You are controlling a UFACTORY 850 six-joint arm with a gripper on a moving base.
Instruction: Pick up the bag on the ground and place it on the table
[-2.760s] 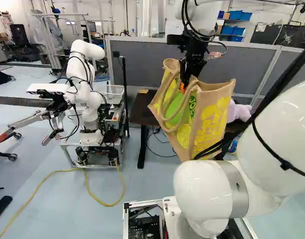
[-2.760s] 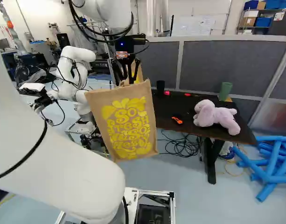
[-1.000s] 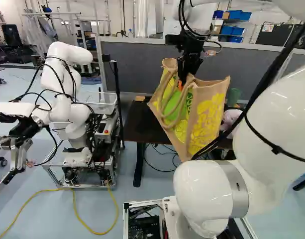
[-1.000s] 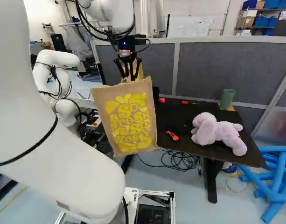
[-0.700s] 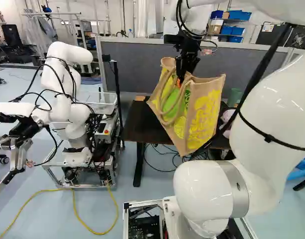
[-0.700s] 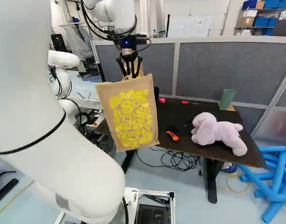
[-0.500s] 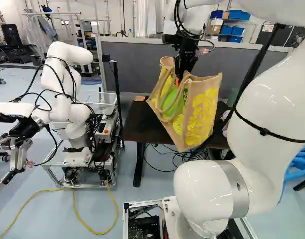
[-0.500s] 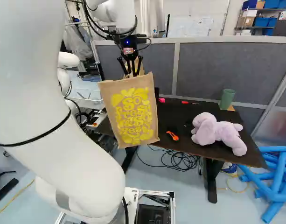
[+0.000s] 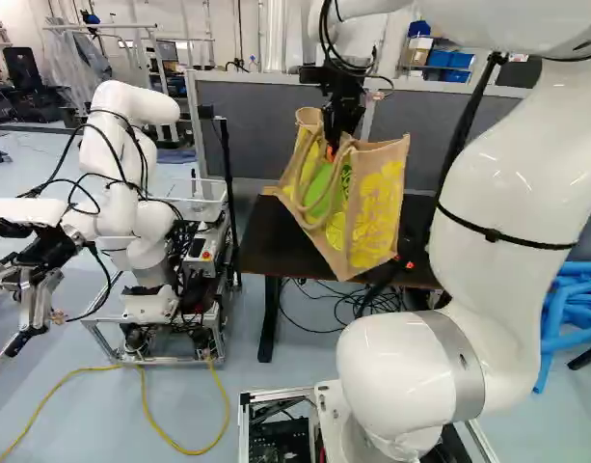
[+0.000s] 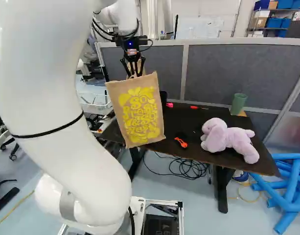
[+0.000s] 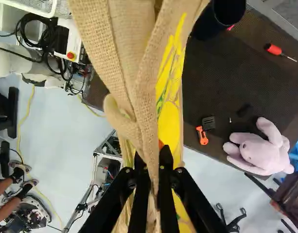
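In the right base view my gripper [image 10: 135, 72] hangs above the left part of the dark table [image 10: 208, 147]. It is shut on the handles of the tan and yellow bag [image 10: 141, 115], which hangs upright, slightly tilted. The left base view shows the gripper [image 9: 335, 140] at the top of the bag [image 9: 377, 207], whose lower end overlaps the table's front edge; contact cannot be told. In the wrist view the fingers of the gripper [image 11: 156, 162] pinch the woven cloth [image 11: 146, 97], which hides part of the table.
On the table: a lilac plush toy [image 10: 225, 137], a green cup [image 10: 239, 104], an orange tool [image 10: 181, 142], a black cup [image 11: 219, 18] and a red screwdriver [image 11: 274, 49]. A grey partition [image 10: 247, 73] stands behind. Another robot [image 9: 131, 193] is at the left; blue tubes [image 10: 291, 186] lie right.
The base moved earlier, shifting the whole scene and bringing the table nearer. Since then my arm has swung and reached farther ahead, carrying the held bag towards the table's left part.
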